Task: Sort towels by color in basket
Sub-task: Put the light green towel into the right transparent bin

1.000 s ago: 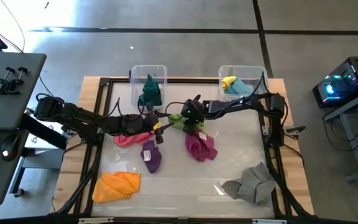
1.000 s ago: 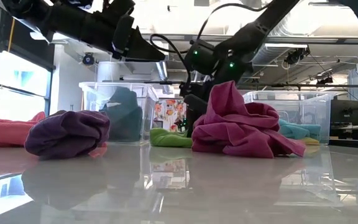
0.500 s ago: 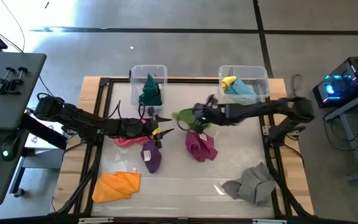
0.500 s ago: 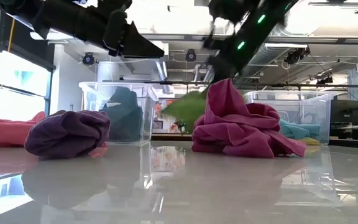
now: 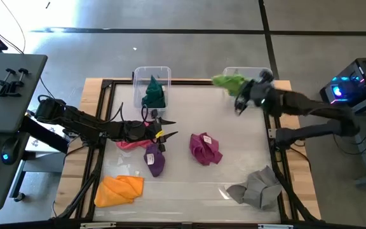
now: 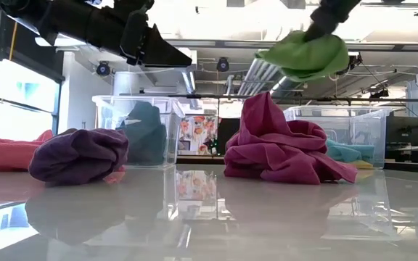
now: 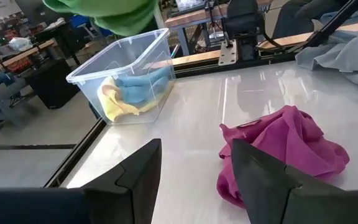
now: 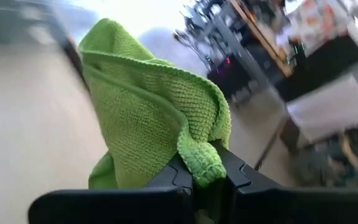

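Note:
My right gripper (image 5: 237,89) is shut on the light green towel (image 5: 227,81), high over the far-right clear bin (image 5: 263,71). That bin (image 7: 118,65) holds a yellow towel (image 7: 112,102) and a light blue towel (image 7: 143,84). My left gripper (image 5: 168,135) hangs open above the table's middle, over the pink towel (image 5: 131,144) and touching nothing. On the table lie the purple (image 5: 155,160), magenta (image 5: 205,149), orange (image 5: 118,189) and grey (image 5: 255,186) towels. The dark green towel (image 5: 153,93) sits in the far-left bin. My right gripper pinches a bunched fold of the light green towel (image 8: 199,163) between its two fingers, several layers thick. The fingers reach in from the table's right side. The towel (image 6: 303,54) is lifted clear of everything and stands out in a loose bunch past the fingertips.
The far-left clear bin (image 5: 151,71) and the far-right one stand at the table's far edge. A black frame (image 5: 107,86) runs around the tabletop. Bare tabletop lies between the magenta and grey towels.
My right gripper has lifted the light green towel off the table's middle and carried it up and toward the far right, over the far-right bin. The towel has gone from lying flat on the table to hanging bunched and clear.

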Action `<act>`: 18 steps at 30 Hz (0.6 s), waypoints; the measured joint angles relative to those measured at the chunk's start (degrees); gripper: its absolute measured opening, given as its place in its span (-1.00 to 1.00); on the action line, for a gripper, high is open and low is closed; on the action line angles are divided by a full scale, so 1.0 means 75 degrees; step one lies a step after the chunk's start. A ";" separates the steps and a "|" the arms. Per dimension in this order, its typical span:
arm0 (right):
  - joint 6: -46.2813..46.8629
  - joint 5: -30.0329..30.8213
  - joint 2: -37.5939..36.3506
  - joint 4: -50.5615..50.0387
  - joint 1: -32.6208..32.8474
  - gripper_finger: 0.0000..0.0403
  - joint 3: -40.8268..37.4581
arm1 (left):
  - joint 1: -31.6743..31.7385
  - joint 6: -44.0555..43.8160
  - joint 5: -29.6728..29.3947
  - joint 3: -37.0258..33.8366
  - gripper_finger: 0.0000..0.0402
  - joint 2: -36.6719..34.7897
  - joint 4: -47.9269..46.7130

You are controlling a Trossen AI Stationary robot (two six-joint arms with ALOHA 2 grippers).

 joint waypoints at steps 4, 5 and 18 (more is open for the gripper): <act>-0.0047 -0.1035 -0.0351 -0.0421 -0.1634 -0.93 0.0000 | 0.0000 -0.0001 -0.0001 0.0000 -0.09 0.0000 0.0000; -0.0100 -0.1401 -0.0350 -0.0495 -0.2023 -0.93 0.0000 | 0.0000 -0.0003 -0.0001 0.0000 -0.09 0.0000 0.0000; -0.0907 -0.3362 0.0810 -0.0583 -0.4964 -0.83 0.0000 | 0.0000 -0.0068 -0.0001 0.0000 -0.09 0.0000 0.0105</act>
